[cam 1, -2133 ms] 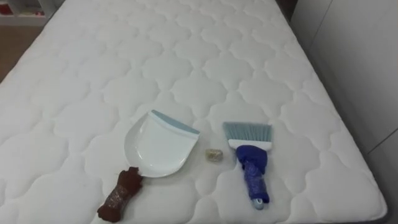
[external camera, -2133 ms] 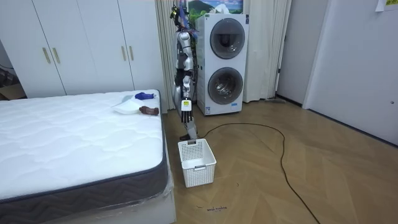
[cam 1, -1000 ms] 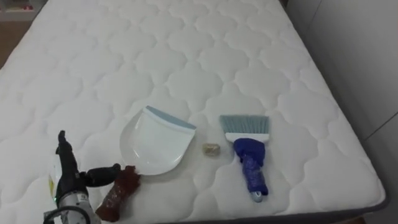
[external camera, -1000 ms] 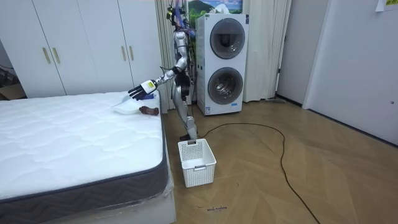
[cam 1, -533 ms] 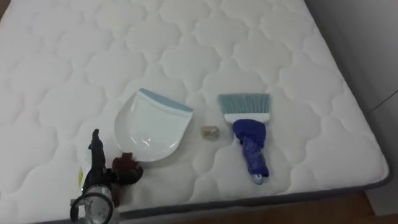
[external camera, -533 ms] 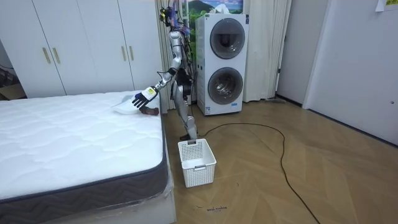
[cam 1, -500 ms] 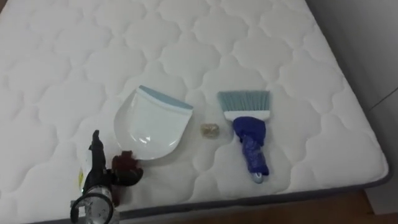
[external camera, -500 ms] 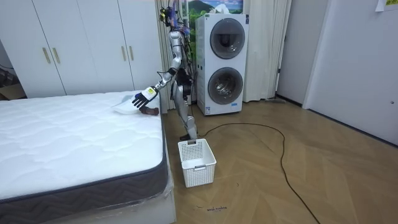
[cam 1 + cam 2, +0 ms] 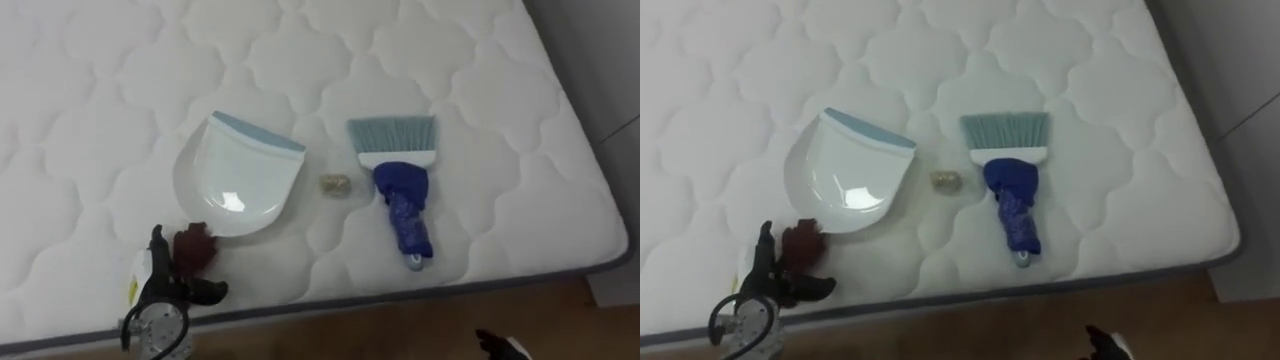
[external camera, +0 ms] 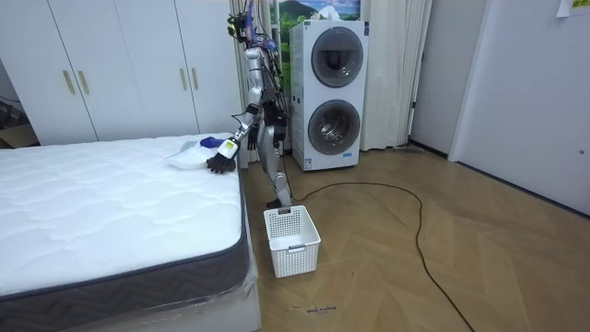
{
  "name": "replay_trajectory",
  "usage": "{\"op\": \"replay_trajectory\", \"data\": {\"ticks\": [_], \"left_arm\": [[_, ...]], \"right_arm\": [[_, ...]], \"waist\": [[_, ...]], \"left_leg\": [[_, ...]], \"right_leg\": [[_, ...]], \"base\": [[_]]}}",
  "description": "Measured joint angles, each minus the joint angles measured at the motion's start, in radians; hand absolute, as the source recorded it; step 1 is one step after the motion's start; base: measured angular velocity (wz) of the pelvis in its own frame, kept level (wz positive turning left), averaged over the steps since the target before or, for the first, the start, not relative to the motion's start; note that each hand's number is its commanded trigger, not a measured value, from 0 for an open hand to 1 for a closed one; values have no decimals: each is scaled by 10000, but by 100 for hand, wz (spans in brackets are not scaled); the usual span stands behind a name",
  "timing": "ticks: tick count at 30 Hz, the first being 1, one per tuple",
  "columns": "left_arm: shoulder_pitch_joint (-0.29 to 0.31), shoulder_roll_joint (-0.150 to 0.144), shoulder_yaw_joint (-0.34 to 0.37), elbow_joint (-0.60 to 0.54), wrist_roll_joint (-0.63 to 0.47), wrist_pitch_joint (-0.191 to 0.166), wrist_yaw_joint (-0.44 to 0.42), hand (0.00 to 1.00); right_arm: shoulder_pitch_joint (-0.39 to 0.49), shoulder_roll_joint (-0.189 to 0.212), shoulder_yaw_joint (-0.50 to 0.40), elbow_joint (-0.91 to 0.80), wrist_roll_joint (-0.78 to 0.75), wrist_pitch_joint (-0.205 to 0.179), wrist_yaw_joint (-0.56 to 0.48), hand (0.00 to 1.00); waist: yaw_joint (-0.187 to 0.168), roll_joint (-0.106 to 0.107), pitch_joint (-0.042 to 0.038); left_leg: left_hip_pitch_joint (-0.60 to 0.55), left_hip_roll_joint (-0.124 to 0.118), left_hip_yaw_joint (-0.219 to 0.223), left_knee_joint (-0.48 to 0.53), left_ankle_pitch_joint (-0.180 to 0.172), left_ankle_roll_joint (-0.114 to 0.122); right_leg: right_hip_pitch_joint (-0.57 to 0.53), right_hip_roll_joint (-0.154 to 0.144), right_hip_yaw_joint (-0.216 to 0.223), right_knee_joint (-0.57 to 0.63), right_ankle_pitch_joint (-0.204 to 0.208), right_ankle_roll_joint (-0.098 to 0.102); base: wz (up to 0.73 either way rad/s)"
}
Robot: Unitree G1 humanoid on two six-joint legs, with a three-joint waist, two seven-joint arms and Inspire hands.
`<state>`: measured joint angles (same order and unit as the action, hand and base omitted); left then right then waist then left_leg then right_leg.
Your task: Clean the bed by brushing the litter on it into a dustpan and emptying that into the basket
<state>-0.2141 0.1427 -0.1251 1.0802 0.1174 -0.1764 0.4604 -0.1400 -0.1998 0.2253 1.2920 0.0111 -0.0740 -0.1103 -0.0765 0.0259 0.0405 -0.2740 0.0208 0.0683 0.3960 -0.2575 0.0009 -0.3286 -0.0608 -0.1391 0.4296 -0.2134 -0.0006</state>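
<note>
Two tools on bed (image 9: 90,110). Left eye view: left hand (image 9: 160,292) spread open just beside dustpan (image 9: 238,178) handle (image 9: 197,247), which runs away from the palm. Right hand (image 9: 497,346) below bed edge, grip unreadable. Room view: robot stands at bedside. Right eye view: brush (image 9: 1010,190) nearer right hand, crumb (image 9: 946,179) between tools.

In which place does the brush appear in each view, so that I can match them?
Left eye view: brush right of centre.
Right eye view: brush just right of centre.
Room view: brush a blue spot at the bed's far corner.
Shared landmark: white dustpan beside it.
</note>
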Motion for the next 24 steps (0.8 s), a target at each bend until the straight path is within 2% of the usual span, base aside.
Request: {"op": "replay_trajectory", "data": {"ticks": [6, 10, 14, 18, 21, 24], "left_arm": [[-474, 37, 28, 15, -72, -2, 9, 0], [-781, 96, 27, 20, -181, -2, 70, 0], [-1066, 299, 41, 180, -450, 1, 96, 0], [-1532, 331, 42, 332, -476, 23, 111, 0], [-1931, 350, 34, 402, -473, 61, 162, 0], [-2134, 380, 33, 410, -473, 72, 355, 0]], "right_arm": [[-389, 12, 265, -46, 279, -30, -48, 0], [-477, 37, 285, -134, 310, 1, -59, 0], [-473, 65, 306, -338, 307, 21, -142, 0], [-478, 43, 325, -484, 380, 27, -225, 0], [-490, -27, 384, -541, 768, -2, -224, 0], [-541, -72, 389, -552, 1231, -10, -224, 0]], "waist": [[58, 12, 96], [71, 11, 105], [59, 17, 129], [10, 41, 212], [-32, 16, 242], [-72, 16, 269]], "left_leg": [[-743, 25, -9, 538, -2, 0], [-1018, 22, 78, 565, -5, 5], [-1386, 23, 119, 900, -10, 11], [-1760, 23, 168, 1180, -73, 110], [-2054, 30, 333, 1275, -144, 221], [-2372, 55, 413, 1660, -309, 233]], "right_leg": [[-443, -63, -4, 30, 0, 0], [-826, -83, 47, 223, 0, 0], [-1192, -59, 243, 411, 0, 0], [-1670, -85, 256, 875, -14, -26], [-2135, -140, 314, 1300, -44, -76], [-2435, -131, 335, 1664, -97, -150]], "base": [[6], [-2], [-12], [0], [0], [-4]]}}
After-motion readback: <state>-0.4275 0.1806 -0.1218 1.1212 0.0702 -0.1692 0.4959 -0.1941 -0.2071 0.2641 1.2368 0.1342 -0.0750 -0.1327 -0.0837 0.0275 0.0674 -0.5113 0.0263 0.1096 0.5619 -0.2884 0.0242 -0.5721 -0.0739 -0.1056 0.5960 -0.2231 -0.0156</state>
